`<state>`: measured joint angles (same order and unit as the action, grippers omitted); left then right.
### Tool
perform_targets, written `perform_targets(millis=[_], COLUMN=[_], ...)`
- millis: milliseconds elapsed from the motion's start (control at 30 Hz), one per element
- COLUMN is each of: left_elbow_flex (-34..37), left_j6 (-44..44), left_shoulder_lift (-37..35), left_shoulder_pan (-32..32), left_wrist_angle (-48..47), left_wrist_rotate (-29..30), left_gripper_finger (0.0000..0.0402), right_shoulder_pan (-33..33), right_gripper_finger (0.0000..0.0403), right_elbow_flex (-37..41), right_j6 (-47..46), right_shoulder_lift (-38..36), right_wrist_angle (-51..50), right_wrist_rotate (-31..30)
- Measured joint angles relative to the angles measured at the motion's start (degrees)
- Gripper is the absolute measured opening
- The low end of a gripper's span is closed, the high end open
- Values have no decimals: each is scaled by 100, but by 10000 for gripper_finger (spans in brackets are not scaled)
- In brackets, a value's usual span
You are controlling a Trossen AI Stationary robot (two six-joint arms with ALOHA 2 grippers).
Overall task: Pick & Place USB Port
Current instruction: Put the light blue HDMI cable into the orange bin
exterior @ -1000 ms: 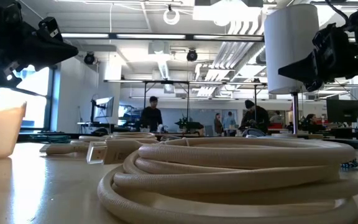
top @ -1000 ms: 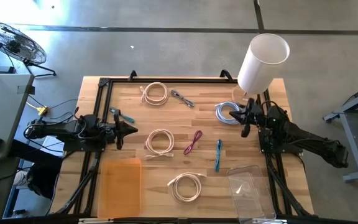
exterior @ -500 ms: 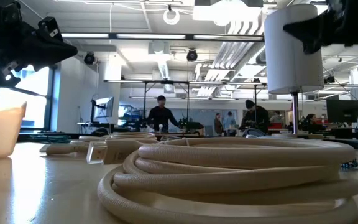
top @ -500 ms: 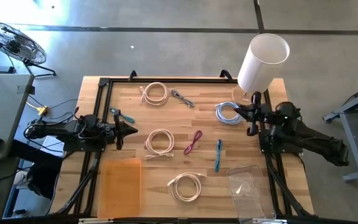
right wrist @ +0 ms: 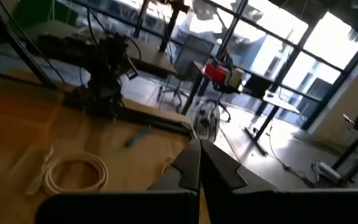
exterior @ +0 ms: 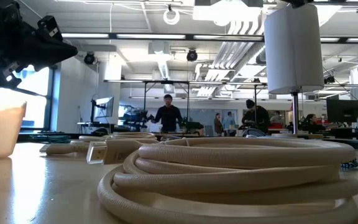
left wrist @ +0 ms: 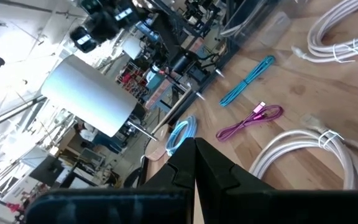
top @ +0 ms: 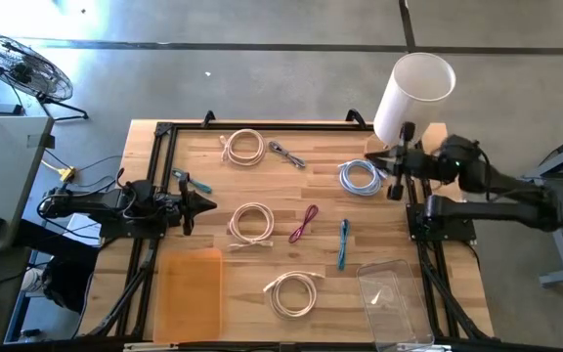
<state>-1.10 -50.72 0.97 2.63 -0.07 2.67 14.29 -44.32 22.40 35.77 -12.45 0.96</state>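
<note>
Cables on the bench [top: 428, 288], counted in the high view: eight loose items. Three are cream-white coils: one far coil [top: 243, 147], one middle coil [top: 251, 222], one near coil [top: 293, 292]. The landmark used below is the middle coil. One pale blue coil [top: 359, 177] lies well to its right and farther back. One magenta cable [top: 303, 223] lies just right of the middle coil, and one teal cable [top: 343, 242] lies beyond the magenta one, both straight and short. One grey cable [top: 286, 154] lies behind the middle coil, just right of the far coil. Which of these counts as the USB item cannot be fixed from these views; none is held.

Containers: two. An orange tray [top: 189, 293] sits left of and nearer than the middle coil; a clear tray [top: 393, 301] sits well to the right, past the near coil. Both appear to hold nothing, though the clear one is hard to read.

A white cylinder [top: 413, 98] stands at the far right corner, well apart from the middle coil.

The left pincer [top: 199, 203] hovers just left of the middle coil, fingers drawn together to a point, holding nothing. The right pincer [top: 396, 161] is raised beside the blue coil, next to the cylinder, fingers likewise closed and empty.

A small teal cable [top: 195, 183] lies by the left pincer. A person [exterior: 168, 116] stands in the room beyond.
</note>
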Motion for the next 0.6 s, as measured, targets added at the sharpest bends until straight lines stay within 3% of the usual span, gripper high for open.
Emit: perform_targets(millis=[367, 600], left_elbow_flex=[0, 0], left_j6=[646, 946], left_shoulder_lift=[0, 0], left_shoulder_pan=[0, 0], left_wrist_angle=[-1, 8], left_wrist_rotate=[1, 95], left_gripper_finger=[0, 0], right_shoulder_pan=[-743, -964], right_gripper_finger=[0, 0], right_elbow_flex=[-3182, -4524], right_j6=[-228, -596], right_shoulder_lift=[2637, 3803], right_wrist_angle=[-3608, -5566], right_wrist_rotate=[-1545, -1685])
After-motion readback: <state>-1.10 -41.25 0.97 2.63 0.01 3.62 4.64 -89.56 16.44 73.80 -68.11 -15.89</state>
